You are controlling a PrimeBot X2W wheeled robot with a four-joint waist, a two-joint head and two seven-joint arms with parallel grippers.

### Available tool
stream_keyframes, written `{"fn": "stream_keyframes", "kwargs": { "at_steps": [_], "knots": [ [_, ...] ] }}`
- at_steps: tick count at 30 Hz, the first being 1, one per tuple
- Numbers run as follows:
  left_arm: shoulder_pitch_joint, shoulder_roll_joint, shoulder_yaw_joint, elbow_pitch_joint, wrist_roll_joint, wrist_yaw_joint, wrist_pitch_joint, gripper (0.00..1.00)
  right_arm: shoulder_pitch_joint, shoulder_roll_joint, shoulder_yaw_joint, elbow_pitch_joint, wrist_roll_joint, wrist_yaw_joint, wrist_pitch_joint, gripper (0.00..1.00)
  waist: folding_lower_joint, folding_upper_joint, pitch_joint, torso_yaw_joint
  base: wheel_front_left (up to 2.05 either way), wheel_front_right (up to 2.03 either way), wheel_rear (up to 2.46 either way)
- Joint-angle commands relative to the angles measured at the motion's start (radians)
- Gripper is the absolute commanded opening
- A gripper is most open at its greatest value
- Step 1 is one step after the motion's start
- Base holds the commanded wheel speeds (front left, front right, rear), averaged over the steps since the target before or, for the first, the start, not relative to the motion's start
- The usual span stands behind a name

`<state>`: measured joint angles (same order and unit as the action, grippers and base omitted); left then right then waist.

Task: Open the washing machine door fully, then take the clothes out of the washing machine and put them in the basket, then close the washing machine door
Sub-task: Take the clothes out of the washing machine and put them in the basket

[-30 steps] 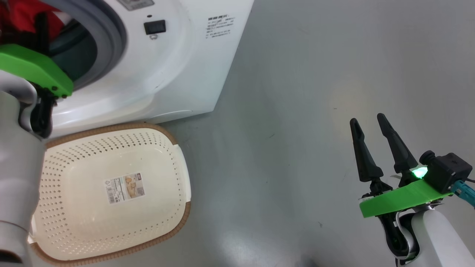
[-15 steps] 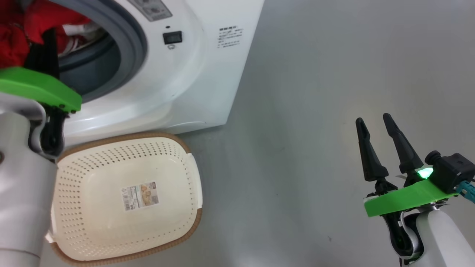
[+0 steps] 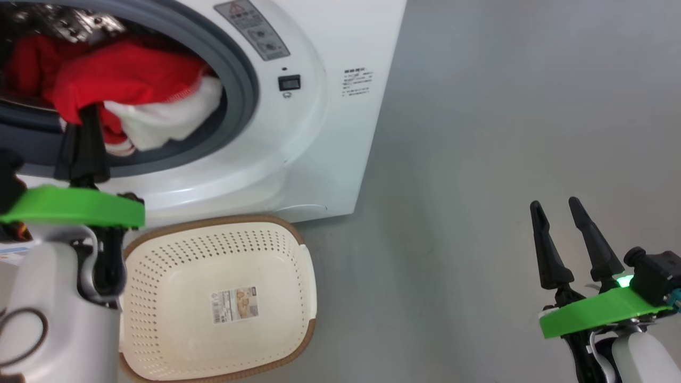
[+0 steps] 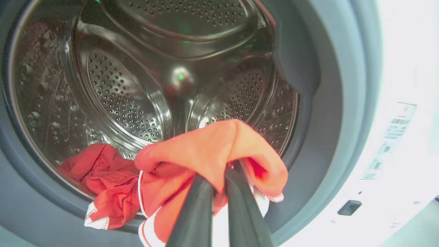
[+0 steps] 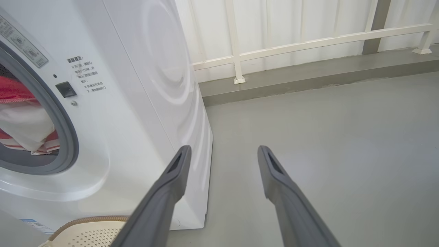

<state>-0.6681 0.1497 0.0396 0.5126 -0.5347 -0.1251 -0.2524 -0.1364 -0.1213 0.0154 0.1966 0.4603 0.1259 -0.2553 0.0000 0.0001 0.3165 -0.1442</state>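
The white washing machine (image 3: 319, 133) stands at the upper left with its drum mouth uncovered; the washing machine door is out of view. Red clothes (image 3: 127, 80) with a white patch bulge out over the grey rubber ring (image 3: 242, 90). My left gripper (image 3: 88, 111) points up into them. In the left wrist view it (image 4: 219, 178) is shut on a red fold (image 4: 212, 144), tips buried in fabric. More red cloth (image 4: 103, 171) lies low in the steel drum (image 4: 130, 103). The cream basket (image 3: 250, 221) sits on the floor below the mouth. My right gripper (image 3: 554, 203) stands open and holds nothing, far to the right.
Bare grey floor (image 3: 479, 159) stretches right of the machine, around my right gripper (image 5: 223, 151). In the right wrist view a white railed wall (image 5: 308, 37) on a low kerb runs behind the machine (image 5: 137, 85). The basket's corner (image 5: 89, 233) shows at that view's bottom.
The head camera has shifted, bringing more of the drum mouth into view. My left gripper has shut on the red garment and drawn it out towards the ring. The right gripper stays open.
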Motion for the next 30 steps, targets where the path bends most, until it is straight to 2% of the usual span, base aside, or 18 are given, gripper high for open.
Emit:
{"fn": "stream_keyframes", "kwargs": {
  "at_steps": [1,8,19,23,30],
  "knots": [
    [0.021,0.027,0.036,-0.057,0.021,-0.006,-0.009,0.00,0.014,-0.016,0.017,-0.021,-0.013,0.005,-0.006,1.00,0.0000,-0.0001,-0.029,0.024,0.00,0.00,0.00],
    [0.125,-0.027,0.084,-0.259,0.054,-0.006,-0.009,0.00,0.044,-0.027,-0.002,-0.027,-0.015,0.005,-0.006,1.00,0.0000,-0.0001,-0.064,0.052,0.00,0.00,0.00],
    [0.229,-0.062,0.068,-0.487,0.081,-0.006,-0.009,0.00,0.067,-0.033,-0.005,-0.034,-0.020,0.005,-0.006,1.00,0.0000,-0.0001,-0.081,0.080,0.00,0.00,0.00],
    [0.277,-0.066,0.042,-0.513,0.122,-0.006,-0.009,0.00,0.068,-0.034,-0.003,-0.038,-0.018,0.005,-0.006,1.00,0.0000,-0.0001,-0.075,0.081,0.00,0.00,0.00],
    [0.361,-0.086,0.026,-0.443,0.084,-0.006,-0.009,0.00,0.050,-0.038,0.003,-0.046,-0.015,0.005,-0.006,1.00,0.0000,-0.0001,-0.036,0.074,0.00,0.00,0.00]
  ]
}}
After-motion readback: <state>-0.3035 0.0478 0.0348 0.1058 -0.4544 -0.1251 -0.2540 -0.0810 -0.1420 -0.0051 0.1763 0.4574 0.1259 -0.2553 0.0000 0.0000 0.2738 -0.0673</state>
